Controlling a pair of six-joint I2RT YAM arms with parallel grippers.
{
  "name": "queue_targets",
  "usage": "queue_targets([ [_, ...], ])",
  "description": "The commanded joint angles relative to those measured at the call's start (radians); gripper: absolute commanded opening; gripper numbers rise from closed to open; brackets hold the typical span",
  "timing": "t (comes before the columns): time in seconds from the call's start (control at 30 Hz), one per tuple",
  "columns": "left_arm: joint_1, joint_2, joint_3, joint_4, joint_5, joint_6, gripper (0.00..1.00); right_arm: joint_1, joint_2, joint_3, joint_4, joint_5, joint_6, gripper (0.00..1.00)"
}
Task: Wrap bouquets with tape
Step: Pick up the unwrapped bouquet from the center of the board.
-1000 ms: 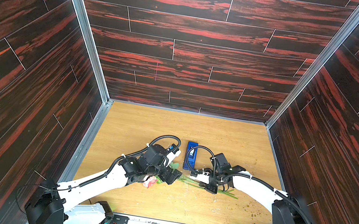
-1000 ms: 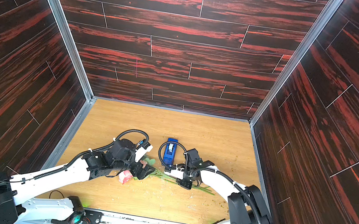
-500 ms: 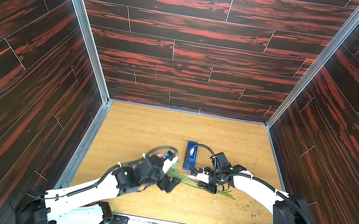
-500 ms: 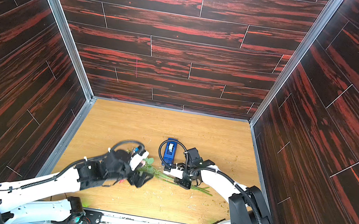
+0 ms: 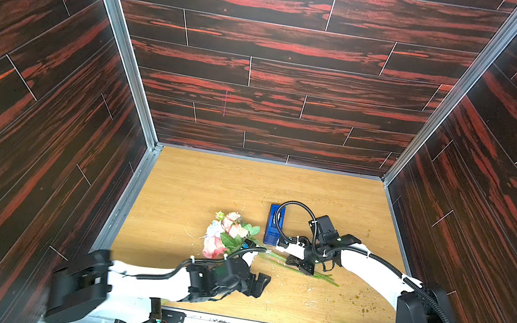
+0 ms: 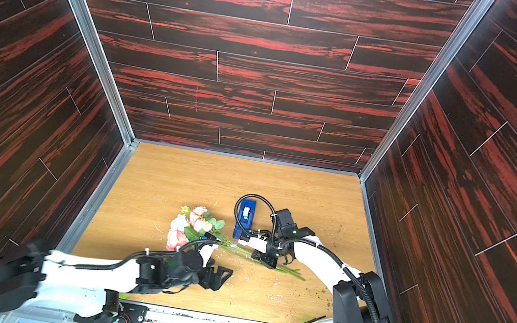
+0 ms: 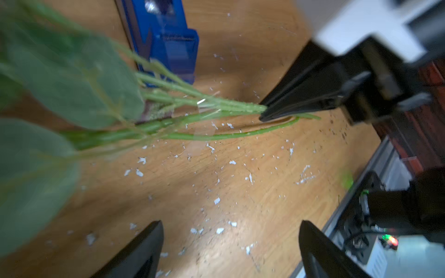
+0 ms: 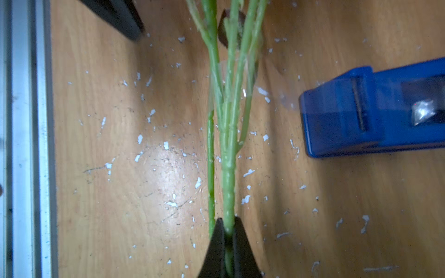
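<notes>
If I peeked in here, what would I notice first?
The pink and white bouquet pops out first, near the middle of the wooden table. Right beside it sits the bright blue tape dispenser. The right end effector pinches the green stems, while the left end effector hangs open nearby.

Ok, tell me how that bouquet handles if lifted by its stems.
The bouquet has long thin stems, likely to sag under the flower heads. The right gripper pinches the thick stem; the thinner stem beside may slip free.

Dispenser (image 5: 274, 225) and stems (image 8: 227, 168) crowd centre; far tabletop (image 5: 229, 179) free.
</notes>
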Motion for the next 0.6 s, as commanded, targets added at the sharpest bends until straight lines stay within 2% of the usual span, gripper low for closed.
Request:
queue_targets([
  [0.0,-0.002,0.077,0.027,0.148,-0.043,-0.125,0.91,-0.004,-0.026,0.03,-0.038,-0.079,-0.005,0.0],
  [0.13,-0.004,0.147,0.027,0.256,-0.082,-0.23,0.91,-0.007,-0.04,0.031,-0.051,-0.101,0.004,0.0],
  [0.3,-0.01,0.158,-0.008,0.37,-0.136,-0.458,0.91,-0.01,-0.047,0.024,-0.045,-0.101,0.008,0.0],
  [0.47,-0.082,0.172,0.038,0.386,-0.209,-0.56,0.91,-0.016,-0.047,0.018,-0.038,-0.097,0.009,0.0],
  [0.57,-0.108,0.175,0.036,0.386,-0.275,-0.686,0.9,-0.016,-0.048,0.013,-0.035,-0.099,0.012,0.0],
])
